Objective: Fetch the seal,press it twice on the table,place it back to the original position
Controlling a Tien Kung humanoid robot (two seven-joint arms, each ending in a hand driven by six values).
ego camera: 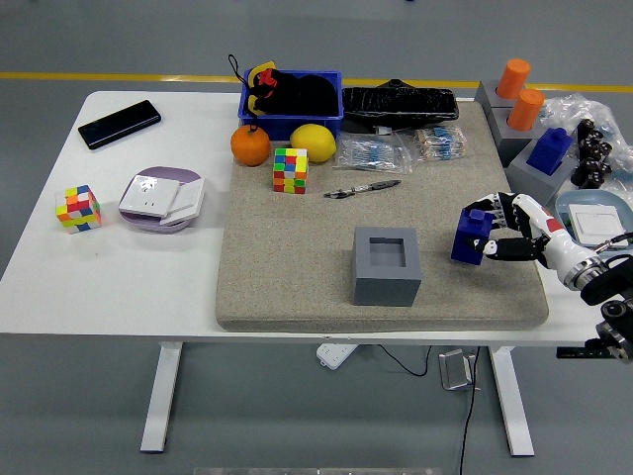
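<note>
Right hand [516, 237]: comes in from the right edge, white-and-black segmented fingers [501, 248] wrapped around the blue seal; black arm behind it, low over the mat's right side.
Blue seal [472, 237]: glossy dark-blue plastic block with a small square knob on top, tilted a little, gripped at the right side of the mat; whether its base touches the mat, cannot tell.
Mat [297, 257]: coarse beige felt-like pad, rectangular, thick edge, covers the table's middle and right.
Grey box [388, 266]: matte grey cube with a square recess in its top, on the mat left of the seal, apart from it.
Pen [362, 188]: thin, dark and shiny, lies flat on the mat behind the grey box.
Cube puzzle on mat [291, 170]: multicoloured tiles, just in front of the orange and lemon.
Orange [250, 145]: round, dimpled skin, at the mat's far-left corner.
Lemon [313, 142]: smooth yellow oval beside the orange.
Blue bin [336, 97]: rigid plastic, holds black items.
Second cube puzzle [78, 208]: on bare white table [59, 277], far left.
Phone [119, 124]: flat black slab, far-left corner.
Grey holder [529, 170]: far right, carries another blue block [550, 150] and two orange cylinders [519, 93].
</note>
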